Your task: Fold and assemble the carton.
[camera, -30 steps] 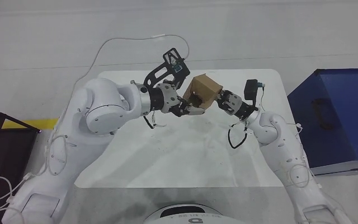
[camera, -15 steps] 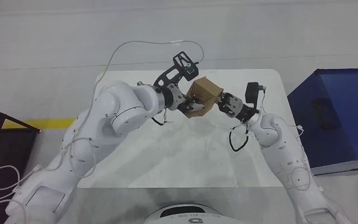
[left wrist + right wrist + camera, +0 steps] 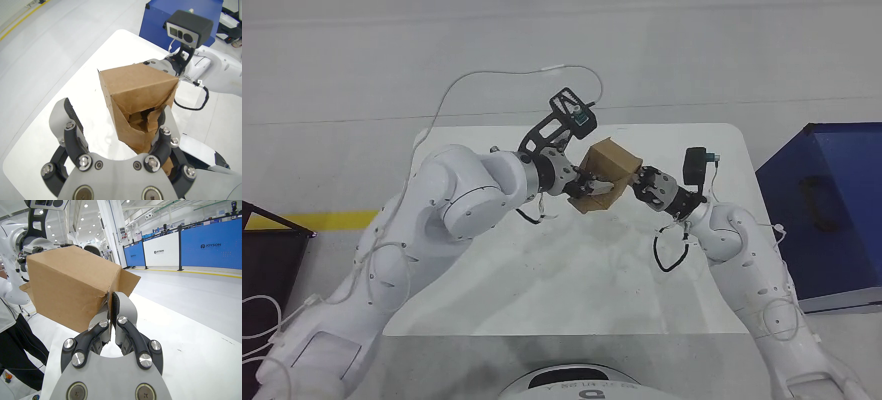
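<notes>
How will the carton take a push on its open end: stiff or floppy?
Probably light: the right end effector seems to hold the carton up by one pinched edge. Its flaps look torn and creased, so they would likely buckle; the closed walls seem stiffer.

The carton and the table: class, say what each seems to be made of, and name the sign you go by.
Carton: brown cardboard with a matt finish, probably corrugated. Its edges are torn and ragged, creases show, and the torn corner looks layered. Table: a smooth white top with a slight sheen, perhaps laminate or plastic; the look leaves that open.
</notes>
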You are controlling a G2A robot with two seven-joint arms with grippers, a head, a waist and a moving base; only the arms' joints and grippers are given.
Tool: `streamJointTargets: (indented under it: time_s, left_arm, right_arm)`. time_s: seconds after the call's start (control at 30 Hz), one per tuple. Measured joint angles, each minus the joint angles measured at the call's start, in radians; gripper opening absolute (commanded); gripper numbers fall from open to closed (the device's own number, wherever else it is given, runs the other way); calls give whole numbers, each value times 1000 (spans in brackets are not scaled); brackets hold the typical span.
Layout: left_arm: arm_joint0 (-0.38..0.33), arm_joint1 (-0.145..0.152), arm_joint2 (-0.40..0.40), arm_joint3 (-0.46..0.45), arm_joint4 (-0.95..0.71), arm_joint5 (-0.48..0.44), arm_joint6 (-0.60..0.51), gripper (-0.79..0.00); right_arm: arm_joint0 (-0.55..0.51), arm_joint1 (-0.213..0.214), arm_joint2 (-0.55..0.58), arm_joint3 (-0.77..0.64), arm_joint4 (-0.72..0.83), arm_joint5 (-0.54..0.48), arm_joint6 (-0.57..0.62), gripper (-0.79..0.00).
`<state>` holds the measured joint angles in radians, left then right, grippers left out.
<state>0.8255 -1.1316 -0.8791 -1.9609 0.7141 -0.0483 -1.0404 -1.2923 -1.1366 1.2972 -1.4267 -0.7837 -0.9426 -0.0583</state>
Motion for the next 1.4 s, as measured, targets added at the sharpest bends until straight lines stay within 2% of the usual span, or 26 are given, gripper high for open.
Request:
streamJointTargets:
  time_s: [0.1, 0.2, 0.3, 0.37, 0.43, 0.53, 0.63, 0.8, 0.87, 0.9, 0.97, 1.0, 1.03, 1.1, 1.23, 1.3, 1.4]
  left_arm:
    - [2, 0, -1, -1, -1, 0, 1, 0]
    - [57, 8, -61, -18, -51, -12, 77, 0]
    - [154, 30, -183, -6, -181, -123, 161, 0]
    - [214, 44, -271, 45, -322, -238, 168, 0]
    - [254, 54, -334, 106, -480, -353, 138, 0]
    - [261, 62, -365, 202, -688, -460, 49, 0]
    - [238, 67, -367, 275, -771, -490, -18, 0]
    - [250, 73, -364, 302, -647, -550, -1, 0]
    - [257, 73, -361, 283, -533, -526, 49, -6]
    - [262, 72, -358, 267, -482, -514, 87, -55]
    - [280, 67, -340, 224, -387, -514, 179, -86]
    - [287, 65, -330, 210, -360, -524, 212, -68]
    - [292, 63, -316, 196, -334, -540, 247, 0]
    - [292, 60, -293, 194, -337, -576, 282, 0]
    - [250, 54, -248, 230, -378, -593, 261, 0]
    - [233, 51, -232, 247, -411, -604, 258, -37]
    - [207, 48, -211, 275, -460, -643, 243, -43]
  right_arm:
    - [0, 0, 0, 0, 0, 0, 0, -785]
    - [-4, -1, -5, -7, 9, 4, 2, -785]
    - [-4, 0, -8, -13, 40, -4, 18, -785]
    - [2, 1, -8, -8, 63, -16, 34, -785]
    - [9, 2, -10, -2, 85, -20, 52, -785]
    - [21, 2, -14, 4, 110, -13, 72, -785]
    - [31, 1, -16, 3, 124, 5, 84, -785]
    - [32, 1, -15, 1, 128, 13, 85, -785]
    - [32, 1, -15, 1, 127, 13, 85, -785]
    - [31, 1, -15, 0, 127, 13, 85, -785]
    - [27, -1, -21, -12, 124, 33, 90, -785]
    - [26, -1, -25, -17, 122, 43, 94, -785]
    - [25, -2, -30, -22, 119, 54, 97, -785]
    - [26, -3, -35, -25, 117, 63, 100, -785]
    - [27, -4, -38, -27, 110, 69, 96, -785]
    - [24, -4, -38, -28, 107, 71, 91, -785]
    - [19, -5, -36, -30, 102, 71, 82, -785]
